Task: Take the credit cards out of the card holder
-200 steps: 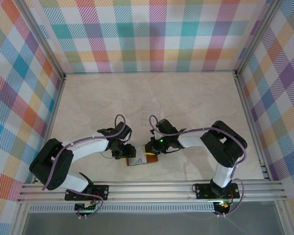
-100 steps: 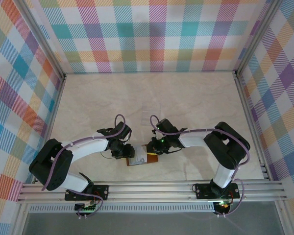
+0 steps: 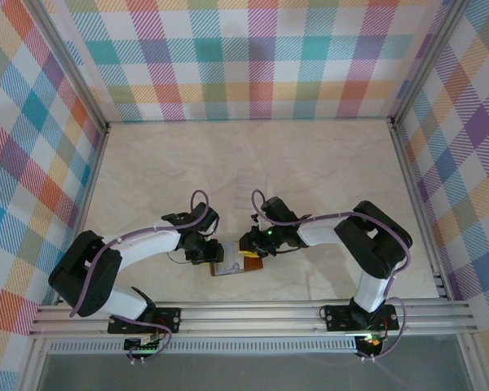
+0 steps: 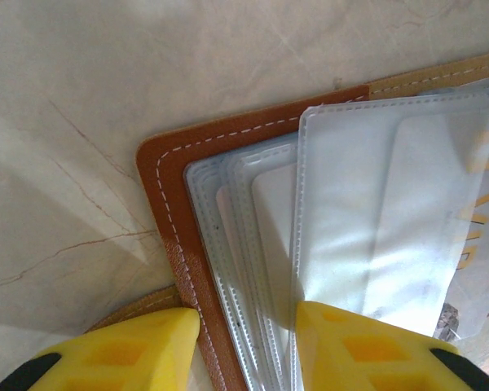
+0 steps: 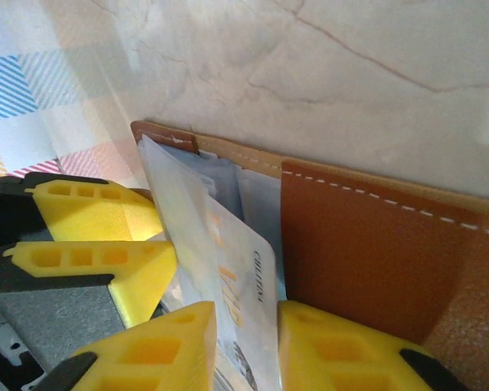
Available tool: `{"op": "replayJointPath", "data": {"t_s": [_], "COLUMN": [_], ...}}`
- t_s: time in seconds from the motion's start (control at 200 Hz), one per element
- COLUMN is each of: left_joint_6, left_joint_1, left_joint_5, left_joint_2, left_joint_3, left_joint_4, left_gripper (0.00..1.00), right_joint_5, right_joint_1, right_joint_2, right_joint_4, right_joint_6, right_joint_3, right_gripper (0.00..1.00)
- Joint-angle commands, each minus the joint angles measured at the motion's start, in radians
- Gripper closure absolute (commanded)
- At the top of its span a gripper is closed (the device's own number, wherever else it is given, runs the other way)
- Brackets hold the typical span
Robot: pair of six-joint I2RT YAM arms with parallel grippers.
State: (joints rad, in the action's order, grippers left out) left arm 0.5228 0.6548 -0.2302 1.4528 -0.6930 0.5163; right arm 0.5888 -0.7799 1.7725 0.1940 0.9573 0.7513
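Note:
The reddish-brown card holder (image 3: 253, 265) lies opened flat near the table's front edge, its clear sleeves fanned out. My left gripper (image 3: 209, 252) points down onto its left end. In the left wrist view the left gripper (image 4: 248, 346) is open astride the stitched leather edge (image 4: 167, 195), with one fingertip (image 4: 367, 346) on a sleeve. My right gripper (image 5: 246, 342) stands slightly open around a pale credit card (image 5: 244, 277) with orange lettering that sticks up from a lifted sleeve. The holder's brown cover (image 5: 359, 244) lies beside it. More pale cards (image 4: 273, 236) sit inside the sleeves.
The pale marble-patterned table (image 3: 253, 163) is boxed in by plaid walls (image 3: 253, 57) on three sides. An aluminium rail (image 3: 253, 314) runs along the near edge by the arm bases. The left gripper's yellow fingers (image 5: 98, 216) sit right next to the lifted sleeve.
The right gripper's jaws have parted a little around the card. The left jaws have narrowed slightly. Both arms and the holder stay almost where they were.

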Motion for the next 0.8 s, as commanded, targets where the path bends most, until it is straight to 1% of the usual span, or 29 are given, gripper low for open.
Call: {"op": "replayJointPath", "data": {"t_s": [0.0, 0.095, 0.18, 0.325, 0.37, 0.455, 0.69, 0.795], "left_joint_6": [-0.022, -0.021, -0.022, -0.017, -0.014, -0.012, -0.009, -0.008], "left_joint_1": [0.014, 0.014, 0.014, 0.014, 0.014, 0.014, 0.014, 0.014], "left_joint_5": [0.089, 0.094, 0.099, 0.105, 0.106, 0.106, 0.092, 0.107], "left_joint_2": [0.079, 0.075, 0.073, 0.065, 0.056, 0.044, -0.004, -0.049], "left_joint_3": [0.053, 0.05, 0.05, 0.044, 0.043, 0.034, 0.004, -0.01], "left_joint_4": [0.004, 0.007, 0.008, 0.008, 0.006, 0.002, -0.006, 0.001], "left_gripper": [0.62, 0.62, 0.62, 0.62, 0.62, 0.62, 0.62, 0.62], "right_joint_5": [0.007, -0.02, -0.07, -0.189, -0.229, -0.272, -0.309, -0.352], "right_joint_1": [-0.021, -0.02, -0.019, -0.017, -0.018, -0.015, -0.007, 0.002], "right_joint_2": [0.035, 0.026, -0.003, -0.072, -0.094, -0.146, -0.258, -0.289], "right_joint_4": [-0.012, -0.06, -0.126, -0.294, -0.349, -0.394, -0.495, -0.571], "right_joint_6": [0.003, -0.011, -0.036, -0.098, -0.119, -0.151, -0.238, -0.324], "right_joint_3": [-0.006, 0.002, 0.005, 0.026, 0.034, 0.035, 0.083, 0.139], "right_gripper": [0.77, 0.83, 0.88, 0.94, 0.95, 0.96, 0.97, 0.98]}}
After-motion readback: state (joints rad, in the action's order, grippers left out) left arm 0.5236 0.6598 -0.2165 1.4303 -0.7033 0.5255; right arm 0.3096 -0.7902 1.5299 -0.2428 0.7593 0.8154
